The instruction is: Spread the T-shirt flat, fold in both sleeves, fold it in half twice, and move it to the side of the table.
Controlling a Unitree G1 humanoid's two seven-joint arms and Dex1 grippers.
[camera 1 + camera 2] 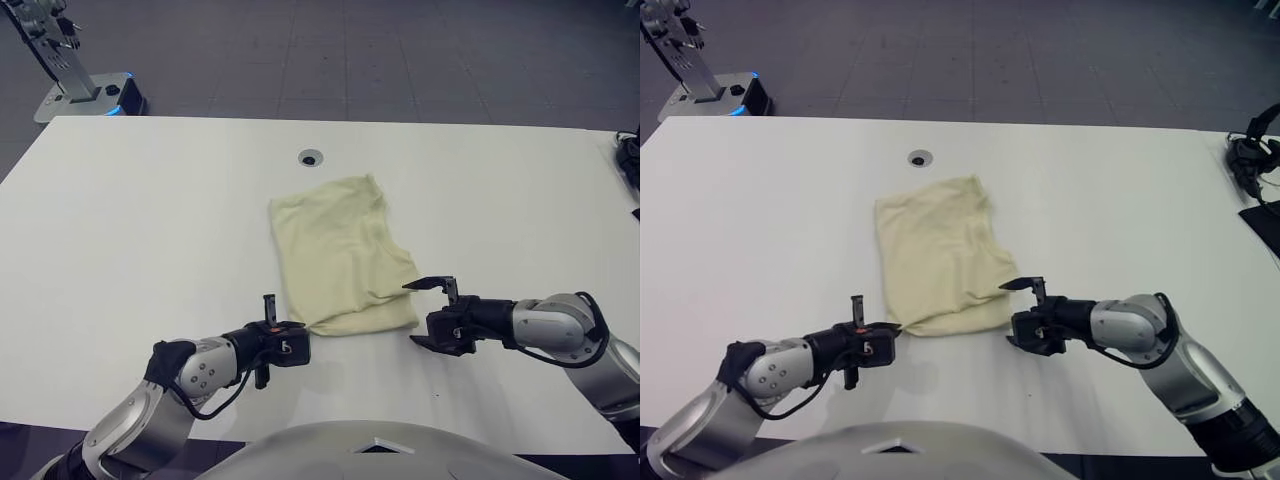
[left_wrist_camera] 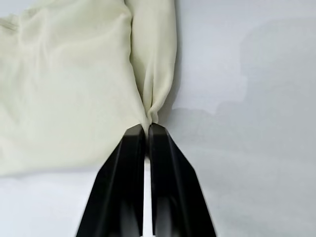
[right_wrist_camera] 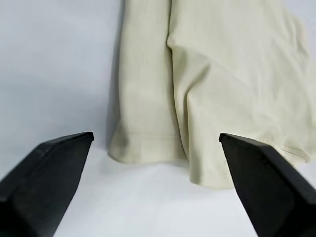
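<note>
Head cam: T-shirt (image 1: 340, 255) already folded narrow, mid-tabletop (image 1: 120, 200). L wrist: left gripper (image 2: 147, 129) clenched on its near-left corner. R wrist: right gripper (image 3: 155, 140) spread wide by near-right corner. Prob half-fold step; R needs to pinch first.

The pale yellow T-shirt (image 1: 340, 255) is lying folded into a narrow, roughly rectangular bundle near the middle of the white table (image 1: 130, 220); it is running lengthwise away from the robot, slightly skewed; soft wrinkles are crossing it; its near left corner is bunching to a point, pinched by the left gripper (image 2: 146, 128).
</note>
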